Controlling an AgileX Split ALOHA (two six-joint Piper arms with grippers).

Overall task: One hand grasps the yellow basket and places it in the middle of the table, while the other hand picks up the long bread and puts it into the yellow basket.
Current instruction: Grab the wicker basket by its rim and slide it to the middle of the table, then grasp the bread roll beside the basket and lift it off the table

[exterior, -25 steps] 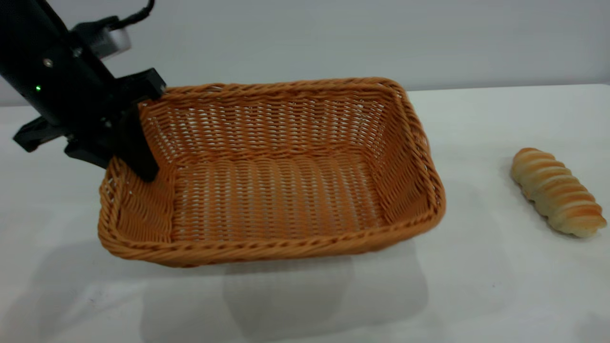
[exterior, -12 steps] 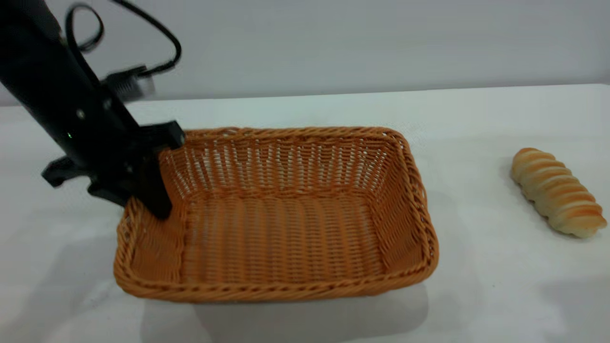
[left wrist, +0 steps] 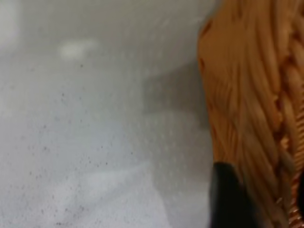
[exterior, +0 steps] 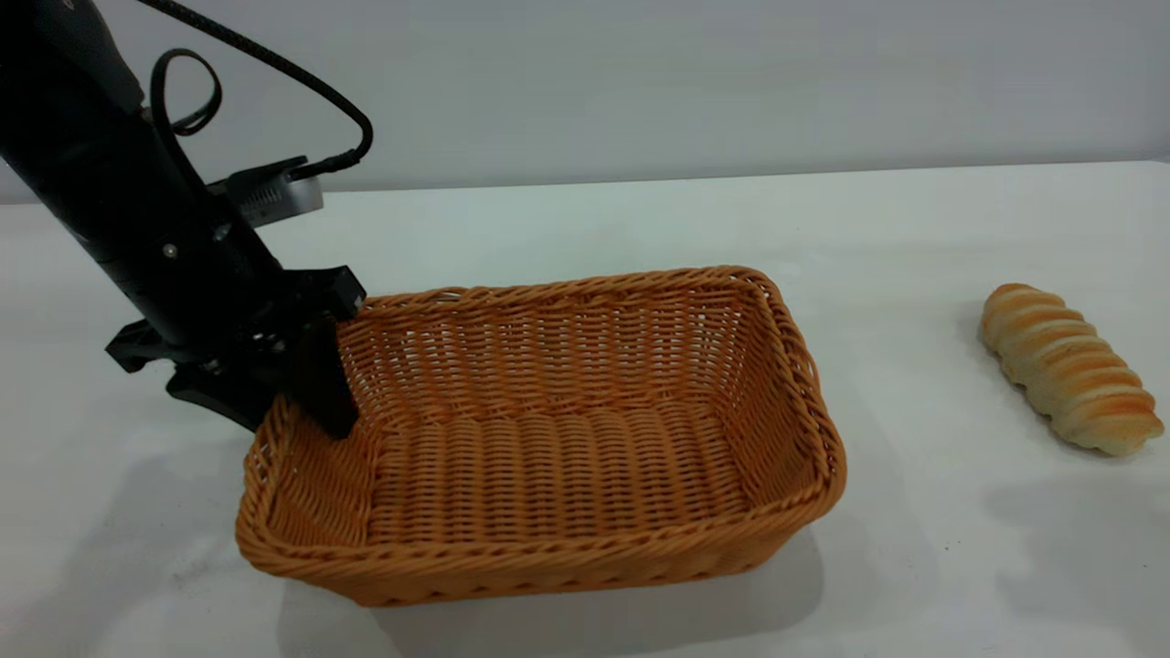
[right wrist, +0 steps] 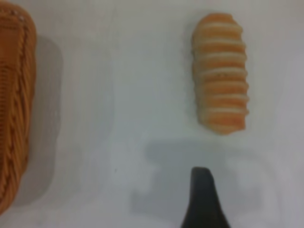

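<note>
The yellow basket (exterior: 585, 283) is a big orange-tan wicker tray near the middle of the white table (exterior: 914, 228), and its base looks down on the surface. My left gripper (exterior: 283, 411) is shut on the basket's left end wall, one finger inside and one outside. In the left wrist view that wall (left wrist: 247, 95) runs between the black fingers (left wrist: 228, 194). The long bread (exterior: 1069, 370) lies alone at the far right, a ridged golden loaf. In the right wrist view my right gripper (right wrist: 251, 194) hovers open above the table short of the bread (right wrist: 221, 92), with only one finger (right wrist: 202, 194) visible.
A black cable (exterior: 274, 64) loops above the left arm. White tabletop separates the basket's right end (right wrist: 14, 95) from the bread. A pale grey wall (exterior: 731, 82) stands behind the table's far edge.
The left gripper has brought the basket down from a raised, tilted pose and a little to the right, still holding its left wall. The bread has not moved.
</note>
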